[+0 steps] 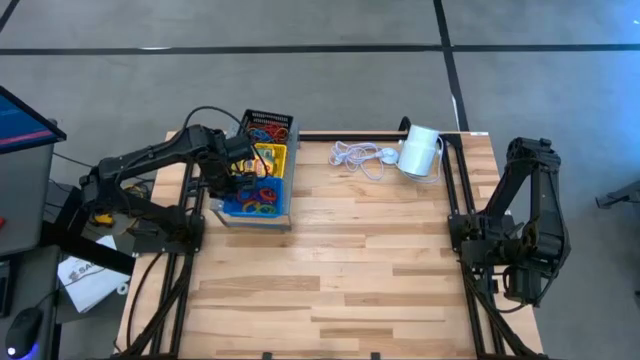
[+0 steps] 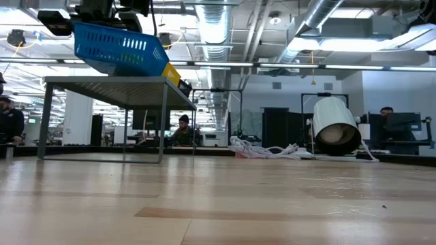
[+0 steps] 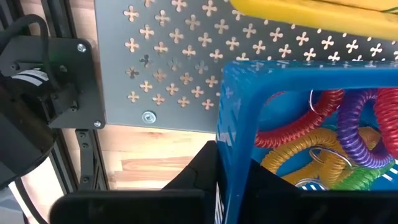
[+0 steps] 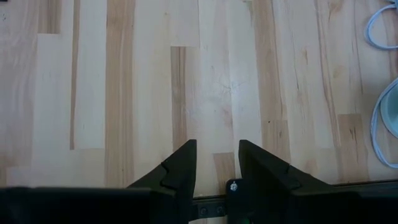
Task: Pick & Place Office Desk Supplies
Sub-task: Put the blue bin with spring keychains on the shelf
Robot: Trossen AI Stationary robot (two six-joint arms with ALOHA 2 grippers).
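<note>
Looking down from the high view, you see the left gripper (image 1: 237, 170) clamped on the blue tray (image 1: 252, 207), beside the yellow tray (image 1: 275, 158) and black mesh tray (image 1: 266, 122) on a raised shelf (image 1: 280, 222). Low view: the blue tray hangs tilted above the shelf. Left wrist view: coiled bands (image 3: 339, 143) already fill it. Right wrist view: the right gripper (image 4: 217, 158) waits half-open, empty, over bare table (image 4: 124, 93). Placing likely remains.
</note>
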